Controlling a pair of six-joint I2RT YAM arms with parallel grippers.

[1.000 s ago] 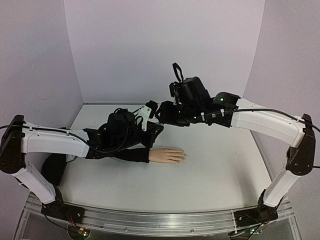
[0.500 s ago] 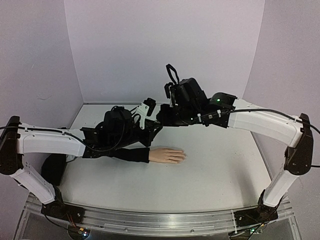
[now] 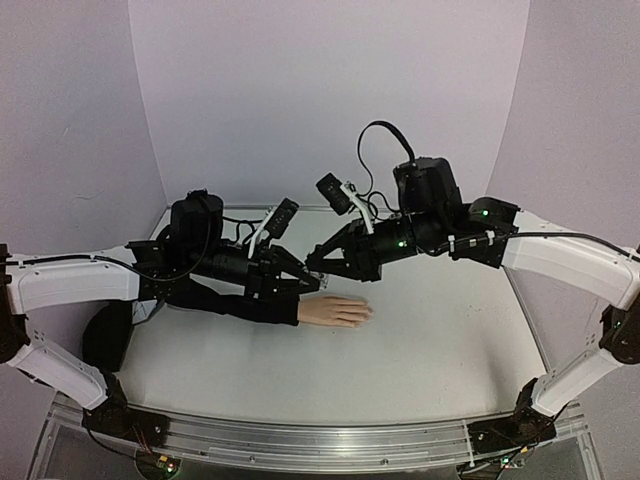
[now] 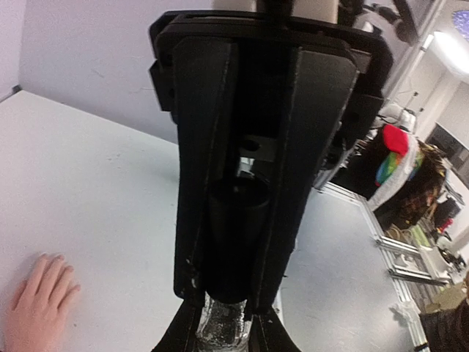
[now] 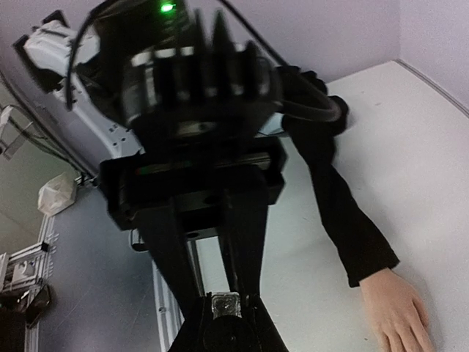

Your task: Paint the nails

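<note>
Table (image 3: 440, 340): white, with pale purple walls at the 9, 12 and 3 o'clock sides.
Black sleeve (image 3: 240, 305): flat on the table, running from 9 o'clock toward the centre.
Left gripper (image 4: 231, 293): closed on the dark cap (image 4: 238, 235), above the sleeve's cuff, at 11 o'clock from the mannequin hand (image 3: 335, 310).
Right gripper (image 5: 226, 304): tip to tip with the left gripper, pinching the clear glass polish bottle (image 4: 222, 326).
Mannequin hand: palm down near the centre, fingers toward 3 o'clock, apart from both grippers.
Polish bottle: in the air between the gripper tips.
Nails (image 3: 366, 313): at the hand's 3 o'clock end, too small to see in detail.
</note>
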